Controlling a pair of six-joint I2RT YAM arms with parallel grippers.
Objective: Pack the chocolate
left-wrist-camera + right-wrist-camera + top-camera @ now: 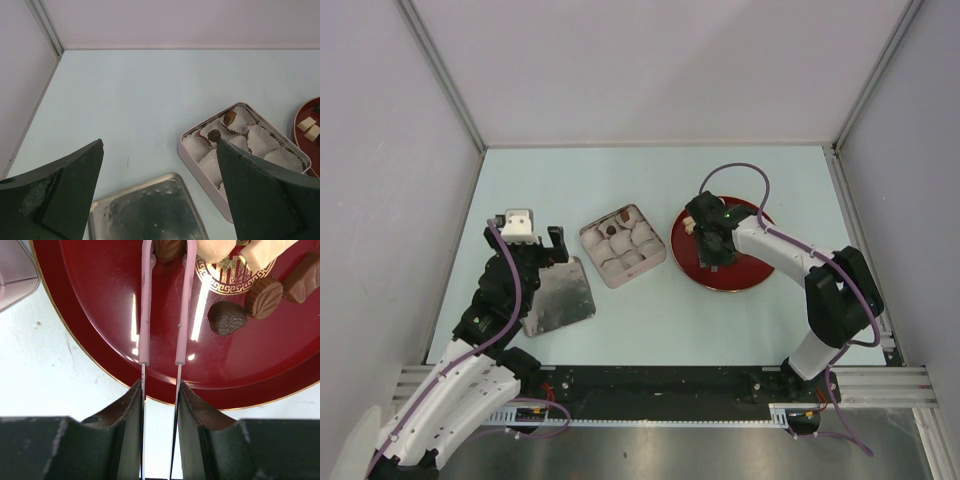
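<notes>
Tool: pink tweezers (146,315), clamped at their handle end by the right gripper (160,390); the two arms run close together from 6 to 12 o'clock in the right wrist view.
Tool state: narrow, the tips standing either side of a reddish-brown chocolate (169,247). The top edge crops it, so I cannot tell its long axis or whether it is off the surface.
Around the tips: loose chocolates at 1 to 3 o'clock, among them a dark one (226,317), a ridged brown one (263,297) and a cream one (260,252), all on the red plate (100,315).
Key relation: the tin (599,262) lies at 9 o'clock from the plate in the top view, with a gap between them. By my reading, the carry goes straight that way.
Tin contents: white paper cups (260,137), mostly empty; packed chocolates (230,118) sit in cups at the far corner.
Nearer arm: the right one, already at the plate.
Left gripper (160,150): spread wide, holding nothing, over the lid (150,210) at 9 o'clock of the tin.
Writing: none legible; only a gold key-pattern medallion (225,275) on the plate.
</notes>
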